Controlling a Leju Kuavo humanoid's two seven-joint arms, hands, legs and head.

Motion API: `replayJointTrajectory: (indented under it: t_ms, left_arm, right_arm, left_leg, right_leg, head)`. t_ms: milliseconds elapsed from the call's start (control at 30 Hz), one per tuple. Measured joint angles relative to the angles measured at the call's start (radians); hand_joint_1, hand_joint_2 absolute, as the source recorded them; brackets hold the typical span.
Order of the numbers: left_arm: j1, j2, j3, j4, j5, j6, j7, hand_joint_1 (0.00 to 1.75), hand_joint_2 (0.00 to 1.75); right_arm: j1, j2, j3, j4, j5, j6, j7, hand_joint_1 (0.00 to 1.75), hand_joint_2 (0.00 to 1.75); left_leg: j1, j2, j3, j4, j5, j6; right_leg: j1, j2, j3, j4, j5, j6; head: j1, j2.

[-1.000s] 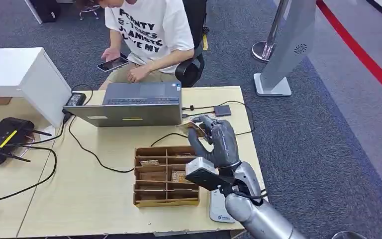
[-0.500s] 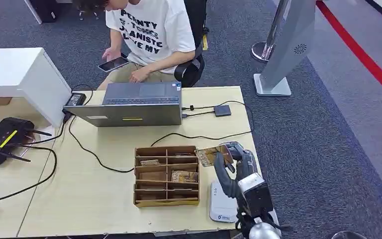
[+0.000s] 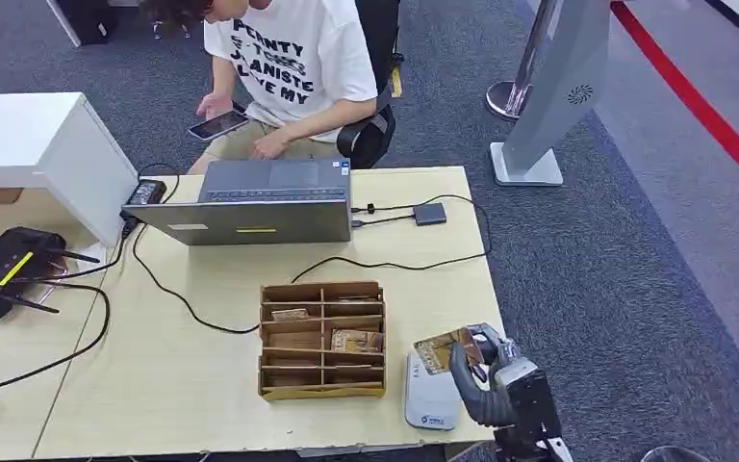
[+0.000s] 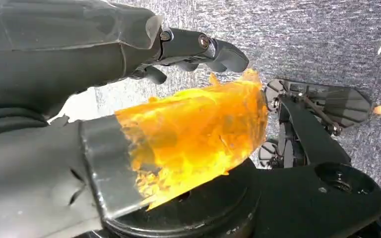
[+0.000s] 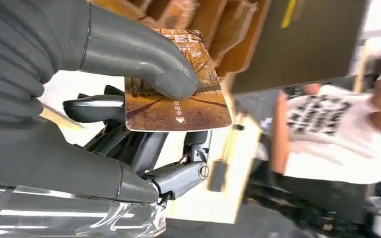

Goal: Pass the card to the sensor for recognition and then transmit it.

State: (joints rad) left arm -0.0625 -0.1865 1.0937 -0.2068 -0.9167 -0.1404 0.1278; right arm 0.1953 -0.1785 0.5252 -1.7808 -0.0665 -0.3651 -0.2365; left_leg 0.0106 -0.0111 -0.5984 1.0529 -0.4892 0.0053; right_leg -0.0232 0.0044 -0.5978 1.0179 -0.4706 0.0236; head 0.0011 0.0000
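Right hand (image 3: 486,380) pinching autumn-scene card (image 3: 440,349) above white sensor (image 3: 429,393), print illegible

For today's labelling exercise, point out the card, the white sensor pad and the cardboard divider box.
card (image 5: 178,106), right wrist view, on its printed face.
white sensor pad (image 3: 428,399), head view, on its bare top.
cardboard divider box (image 3: 323,288), head view, on its far rim.

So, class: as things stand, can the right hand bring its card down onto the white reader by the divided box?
Probably yes. The right hand grips the card just above the white reader, beside the divided box, with nothing visible between them.
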Motion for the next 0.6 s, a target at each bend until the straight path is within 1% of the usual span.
replayJointTrajectory:
  t_ms: [100,267,433,467,600]
  left_arm:
    - [0.001,0.0,0.003,0.0,-0.005,0.006,0.0,0.0,0.0]
    - [0.003,0.0,0.004,0.0,-0.008,0.006,0.0,0.0,0.0]
    - [0.003,0.0,0.004,0.0,-0.02,0.006,0.001,0.0,0.0]
    - [0.003,0.0,0.004,0.0,-0.026,0.005,0.001,0.0,0.0]
    - [0.003,0.0,0.004,0.0,-0.029,0.005,0.001,0.0,0.0]
  right_arm:
    - [0.001,-0.008,0.027,0.039,-0.043,0.0,0.014,1.75,1.75]
    - [-0.003,-0.01,0.062,0.079,-0.059,-0.001,0.017,1.75,1.75]
    - [-0.032,-0.008,0.102,0.145,-0.093,0.009,0.029,1.75,1.75]
    - [-0.051,-0.003,0.119,0.187,-0.109,0.017,0.029,1.75,1.75]
    - [-0.084,0.005,0.138,0.262,-0.123,0.024,0.027,1.75,1.75]
  left_leg:
    - [0.0,0.0,0.0,0.0,0.0,0.0]
    - [0.0,0.0,0.0,0.0,0.0,0.0]
    - [0.0,0.0,0.0,0.0,0.0,0.0]
    - [0.0,0.0,0.0,0.0,0.0,0.0]
    - [0.0,0.0,0.0,0.0,0.0,0.0]
  right_leg:
    - [0.0,0.0,0.0,0.0,0.0,0.0]
    - [0.0,0.0,0.0,0.0,0.0,0.0]
    - [0.0,0.0,0.0,0.0,0.0,0.0]
    - [0.0,0.0,0.0,0.0,0.0,0.0]
    - [0.0,0.0,0.0,0.0,0.0,0.0]
  head:
    - [0.0,0.0]
    - [0.0,0.0]
    - [0.0,0.0]
    - [0.0,0.0]
    - [0.0,0.0]
